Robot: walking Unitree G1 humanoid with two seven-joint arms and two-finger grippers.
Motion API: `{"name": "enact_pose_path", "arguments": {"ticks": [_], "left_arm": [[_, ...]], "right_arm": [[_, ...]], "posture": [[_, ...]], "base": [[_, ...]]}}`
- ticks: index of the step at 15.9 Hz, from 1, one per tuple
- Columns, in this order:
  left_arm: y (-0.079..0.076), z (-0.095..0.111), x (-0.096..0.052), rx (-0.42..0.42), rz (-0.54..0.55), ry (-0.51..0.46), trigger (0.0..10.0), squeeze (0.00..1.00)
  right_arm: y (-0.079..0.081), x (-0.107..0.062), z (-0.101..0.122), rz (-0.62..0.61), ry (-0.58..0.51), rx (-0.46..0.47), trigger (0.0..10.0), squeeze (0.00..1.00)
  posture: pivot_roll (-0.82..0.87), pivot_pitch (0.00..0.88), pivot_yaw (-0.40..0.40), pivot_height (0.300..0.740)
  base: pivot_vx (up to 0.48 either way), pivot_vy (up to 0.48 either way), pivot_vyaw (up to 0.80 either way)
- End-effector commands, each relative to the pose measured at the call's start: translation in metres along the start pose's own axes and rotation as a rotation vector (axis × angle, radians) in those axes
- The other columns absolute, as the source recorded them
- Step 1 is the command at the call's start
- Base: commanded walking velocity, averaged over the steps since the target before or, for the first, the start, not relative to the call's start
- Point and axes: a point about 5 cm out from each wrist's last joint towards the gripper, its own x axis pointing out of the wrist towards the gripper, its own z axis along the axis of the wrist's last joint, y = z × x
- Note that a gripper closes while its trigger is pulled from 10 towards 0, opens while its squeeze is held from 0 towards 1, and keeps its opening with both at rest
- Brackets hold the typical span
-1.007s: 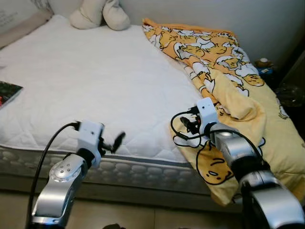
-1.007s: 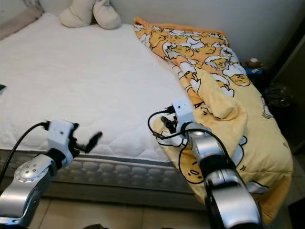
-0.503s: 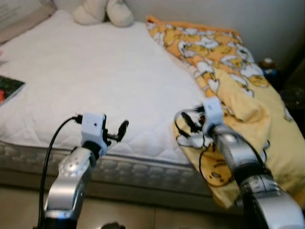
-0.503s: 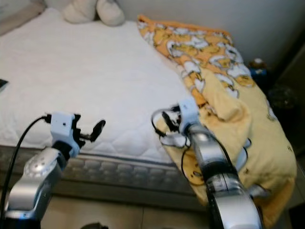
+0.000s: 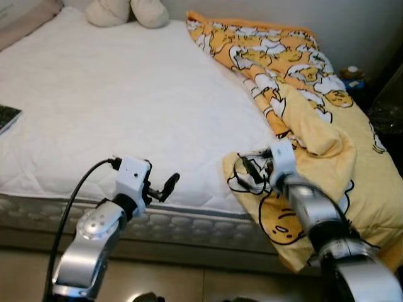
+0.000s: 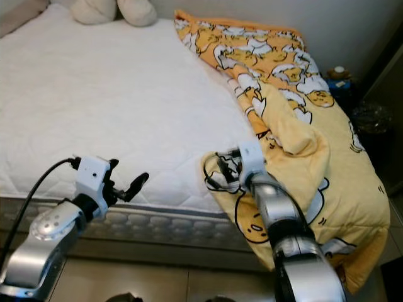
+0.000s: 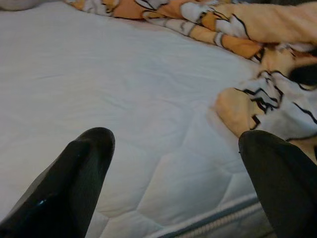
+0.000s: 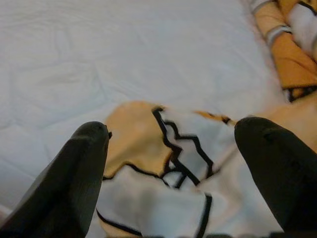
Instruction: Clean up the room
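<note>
The yellow blanket (image 5: pixel 302 94) lies bunched along the 3 o'clock side of the white mattress (image 5: pixel 119 107), its lower part spilling over the near edge toward the floor. That heap looks like the untidy thing to be straightened.

The right gripper (image 8: pixel 171 163) is over the blanket's near corner, at about 5 o'clock on the bed. Its fingers are spread wide with the printed fabric between them but not yet pinched, probably poised to seize that corner.

The left gripper (image 7: pixel 173 173) hovers at the mattress's near edge, about 7 o'clock, jaws wide apart and holding nothing.

Two pale pillows (image 5: pixel 129 11) sit at 12 o'clock and a book (image 5: pixel 6 116) at 9 o'clock. Nothing blocks either gripper.
</note>
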Motion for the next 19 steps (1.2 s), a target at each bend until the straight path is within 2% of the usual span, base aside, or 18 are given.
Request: {"name": "enact_pose_path", "arguments": {"ticks": [1,2,4,5,8,9,10,13,14,15,19], "left_arm": [[-0.001,0.007,0.002,0.034,-0.062,0.004,10.0,0.00],[-0.002,0.013,0.001,0.057,-0.107,0.006,10.0,0.00],[-0.002,0.024,-0.002,0.056,-0.172,0.001,10.0,0.00],[-0.002,0.028,-0.010,0.078,-0.224,0.017,10.0,0.00],[0.005,0.034,-0.020,0.114,-0.215,0.032,10.0,0.00],[0.006,0.033,-0.023,0.104,-0.217,0.044,10.0,0.00],[0.003,0.030,-0.026,0.091,-0.239,0.060,10.0,0.00],[0.000,0.029,-0.031,0.088,-0.274,0.084,10.0,0.00],[0.001,0.030,-0.032,0.086,-0.271,0.087,10.0,0.00],[0.001,0.031,-0.032,0.084,-0.274,0.085,10.0,0.00],[-0.010,0.034,-0.043,0.024,-0.475,0.083,10.0,0.00]], "right_arm": [[0.000,0.002,-0.002,0.015,0.039,0.016,10.0,1.00],[-0.001,0.005,0.005,0.015,0.032,0.048,10.0,1.00],[0.000,0.011,0.013,0.006,0.045,0.006,10.0,1.00],[0.006,0.014,0.013,0.015,0.074,-0.016,10.0,1.00],[0.014,0.015,0.000,0.022,0.181,-0.103,10.0,1.00],[0.014,0.015,-0.003,0.001,0.193,-0.104,10.0,0.57],[0.014,0.015,-0.007,-0.015,0.205,-0.095,10.0,0.00],[0.015,0.013,-0.014,-0.005,0.244,-0.062,10.0,0.00],[0.018,0.013,-0.016,0.018,0.252,-0.033,3.1,0.00],[0.019,0.013,-0.015,0.029,0.247,-0.030,0.0,0.00],[0.014,0.014,-0.009,0.036,0.228,-0.024,0.0,0.00]], "posture": [[0.05,0.088,-0.059,0.740],[0.07,0.113,-0.063,0.740],[0.08,0.146,-0.051,0.740],[0.10,0.177,-0.038,0.740],[0.12,0.240,-0.039,0.740],[0.13,0.255,-0.039,0.740],[0.13,0.265,-0.040,0.740],[0.14,0.279,-0.041,0.740],[0.14,0.275,-0.043,0.740],[0.14,0.274,-0.044,0.740],[0.13,0.256,-0.050,0.740]], "base": [[0.000,0.000,0.00],[0.000,0.000,0.00],[0.000,0.000,0.00],[0.000,0.000,0.00],[0.000,0.000,0.00],[0.000,0.000,0.00],[0.000,0.000,0.00],[0.000,0.000,0.00],[0.000,0.000,0.00],[0.000,0.000,0.00],[0.000,0.000,0.00]]}}
